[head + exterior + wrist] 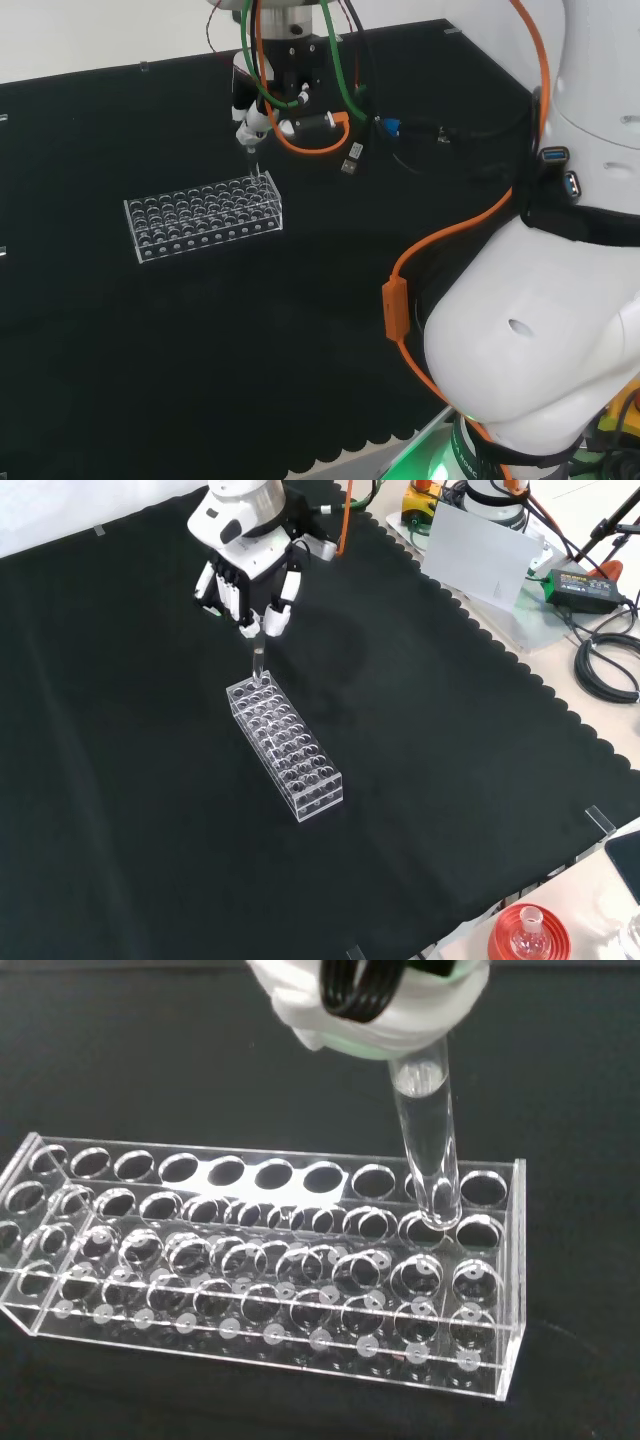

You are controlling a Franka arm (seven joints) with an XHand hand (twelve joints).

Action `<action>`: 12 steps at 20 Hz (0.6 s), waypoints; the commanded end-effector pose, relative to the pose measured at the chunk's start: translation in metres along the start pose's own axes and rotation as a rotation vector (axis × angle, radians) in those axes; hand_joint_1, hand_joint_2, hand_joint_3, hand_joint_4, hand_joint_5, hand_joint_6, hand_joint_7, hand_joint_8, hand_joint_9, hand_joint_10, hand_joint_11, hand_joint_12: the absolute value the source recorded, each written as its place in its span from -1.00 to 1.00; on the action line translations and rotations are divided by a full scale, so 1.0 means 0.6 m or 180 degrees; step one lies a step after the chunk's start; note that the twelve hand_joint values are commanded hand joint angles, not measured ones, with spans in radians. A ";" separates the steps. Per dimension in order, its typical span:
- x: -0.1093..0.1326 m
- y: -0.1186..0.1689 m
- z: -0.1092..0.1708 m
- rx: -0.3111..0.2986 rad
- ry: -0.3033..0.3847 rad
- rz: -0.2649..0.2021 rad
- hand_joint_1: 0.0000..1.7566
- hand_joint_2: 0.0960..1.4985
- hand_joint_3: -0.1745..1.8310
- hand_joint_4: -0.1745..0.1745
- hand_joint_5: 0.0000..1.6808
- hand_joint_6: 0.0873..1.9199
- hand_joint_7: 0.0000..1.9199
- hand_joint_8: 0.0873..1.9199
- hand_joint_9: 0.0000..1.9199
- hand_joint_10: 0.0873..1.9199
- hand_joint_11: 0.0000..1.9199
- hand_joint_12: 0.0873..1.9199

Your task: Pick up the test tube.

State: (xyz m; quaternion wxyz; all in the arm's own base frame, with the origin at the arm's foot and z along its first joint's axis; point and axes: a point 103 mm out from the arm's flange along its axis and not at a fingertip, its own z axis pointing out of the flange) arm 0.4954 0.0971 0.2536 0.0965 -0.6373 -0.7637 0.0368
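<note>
The black and white robot hand (250,590) pinches 1 clear glass test tube (428,1140) upright, its rounded tip just above the clear plastic tube rack's (204,217) end holes.

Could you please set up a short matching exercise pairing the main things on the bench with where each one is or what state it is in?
Things:
1. clear glass test tube
2. clear plastic test tube rack
3. black and white robot hand
4. black cloth

States:
A. covers the bench
B. stands on the cloth, its holes open
C. pinched at its upper end, its lower end at the rack's end holes
D. above the rack's end, fingers curled on a tube

Pairs: 1-C, 2-B, 3-D, 4-A
</note>
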 end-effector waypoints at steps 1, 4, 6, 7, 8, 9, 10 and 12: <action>0.005 -0.014 -0.036 -0.0061 -0.0052 -0.0036 0.61 0.21 -0.79 -1.00 0.51 -0.55 0.48 -0.53 0.30 -0.72 -0.46 0.39; 0.005 -0.024 -0.061 -0.0123 -0.0082 -0.0052 0.61 0.21 -0.79 -1.00 0.51 -0.55 0.49 -0.53 0.30 -0.72 -0.46 0.39; 0.006 -0.030 -0.074 -0.0150 -0.0099 -0.0067 0.61 0.21 -0.79 -1.00 0.51 -0.55 0.49 -0.53 0.30 -0.72 -0.46 0.39; 0.006 -0.034 -0.080 -0.0159 -0.0110 -0.0071 0.61 0.21 -0.79 -1.00 0.51 -0.55 0.49 -0.53 0.30 -0.72 -0.46 0.39; 0.007 -0.036 -0.085 -0.0165 -0.0121 -0.0076 0.61 0.21 -0.79 -1.00 0.51 -0.55 0.49 -0.54 0.30 -0.72 -0.46 0.39; 0.008 -0.039 -0.090 -0.0177 -0.0132 -0.0081 0.61 0.21 -0.79 -1.00 0.51 -0.55 0.49 -0.54 0.30 -0.72 -0.46 0.39; 0.009 -0.042 -0.096 -0.0189 -0.0139 -0.0084 0.61 0.21 -0.79 -1.00 0.52 -0.57 0.50 -0.55 0.31 -0.74 -0.46 0.39; 0.010 -0.047 -0.105 -0.0217 -0.0151 -0.0084 0.61 0.20 -0.79 -1.00 0.53 -0.58 0.50 -0.57 0.32 -0.76 -0.46 0.39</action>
